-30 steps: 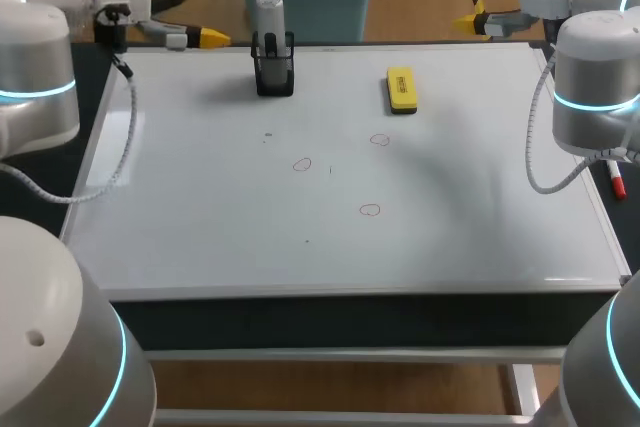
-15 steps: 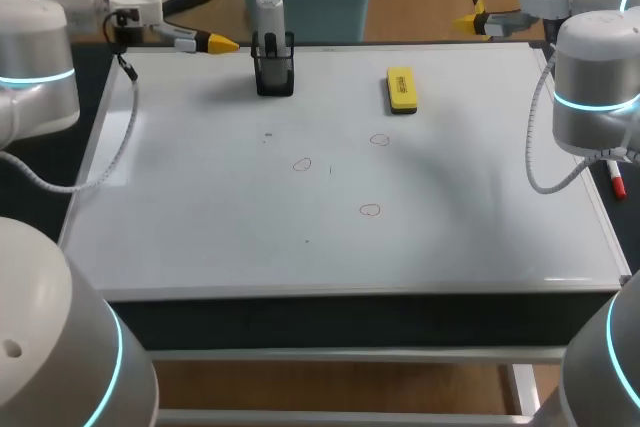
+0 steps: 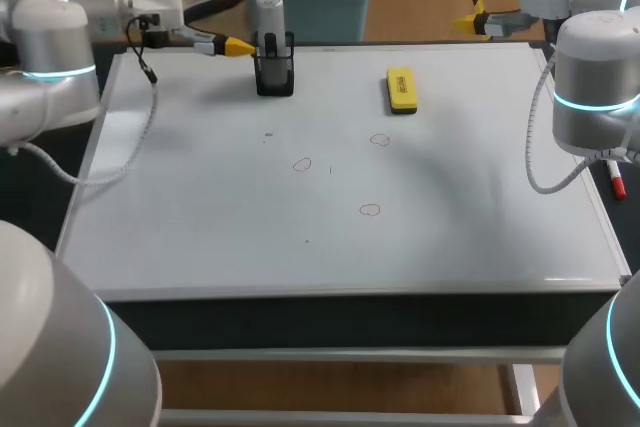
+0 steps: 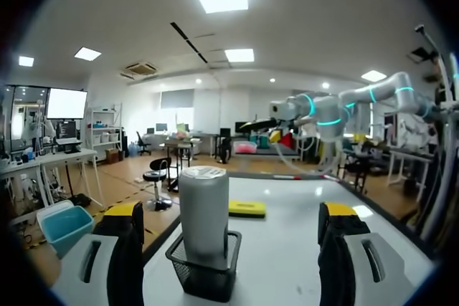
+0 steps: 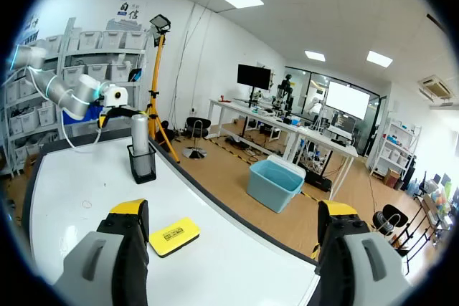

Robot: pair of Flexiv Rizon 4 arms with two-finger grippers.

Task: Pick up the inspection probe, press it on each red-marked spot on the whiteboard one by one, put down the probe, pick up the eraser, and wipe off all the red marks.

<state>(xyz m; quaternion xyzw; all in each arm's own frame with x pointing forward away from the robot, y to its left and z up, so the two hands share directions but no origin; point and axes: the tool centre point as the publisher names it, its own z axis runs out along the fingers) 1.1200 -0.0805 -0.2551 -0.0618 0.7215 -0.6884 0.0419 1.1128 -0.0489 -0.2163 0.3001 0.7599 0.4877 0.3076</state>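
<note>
Just ahead of the left gripper (image 4: 229,211), facing the gap between its spread fingers (image 4: 123,249), untouched: inspection probe (image 4: 204,209) upright in a mesh holder (image 4: 204,271), eraser (image 4: 247,208) beyond

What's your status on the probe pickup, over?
Left tool open, lined up on grey cylindrical probe, upright in black mesh holder, ungripped. Right tool open, empty. Nothing between tool and probe.

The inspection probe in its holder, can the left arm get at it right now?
Probably yes: the left gripper is open and the inspection probe stands upright just ahead of it, nothing in between.
</note>
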